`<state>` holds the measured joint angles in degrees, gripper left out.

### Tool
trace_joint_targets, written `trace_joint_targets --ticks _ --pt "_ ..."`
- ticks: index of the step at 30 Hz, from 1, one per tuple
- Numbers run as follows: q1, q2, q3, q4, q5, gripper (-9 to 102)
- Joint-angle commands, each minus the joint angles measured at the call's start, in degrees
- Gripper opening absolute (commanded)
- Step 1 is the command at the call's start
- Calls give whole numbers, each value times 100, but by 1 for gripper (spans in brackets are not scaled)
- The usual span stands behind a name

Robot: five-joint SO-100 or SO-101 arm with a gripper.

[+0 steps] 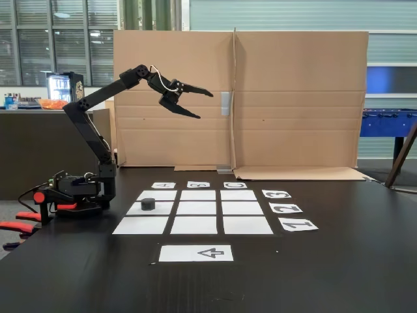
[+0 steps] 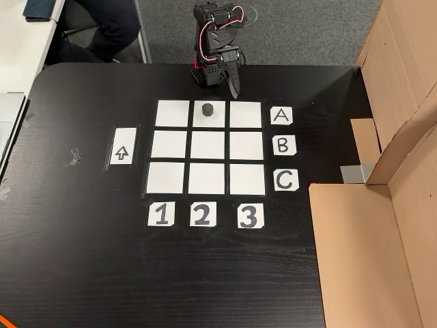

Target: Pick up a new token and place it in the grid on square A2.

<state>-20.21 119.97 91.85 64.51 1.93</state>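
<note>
- Token (image 1: 148, 204): black puck, seen resting on square A2 (image 2: 209, 118) of the grid (image 2: 208, 147), in row A's middle cell above label 2.
- Gripper (image 1: 204, 104): raised high over the table (image 1: 339, 261), well apart from the token; fingers spread open, nothing held.
- Arrow sheet (image 2: 123, 146): laid beside the grid.
- Cardboard wall (image 1: 293, 98): stood behind the table.
</note>
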Motion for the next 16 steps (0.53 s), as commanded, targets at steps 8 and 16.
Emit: trace_joint_targets --ticks 8,16 --pt "0 185 -158 18 35 31" --pt "9 97 -158 -9 35 31"
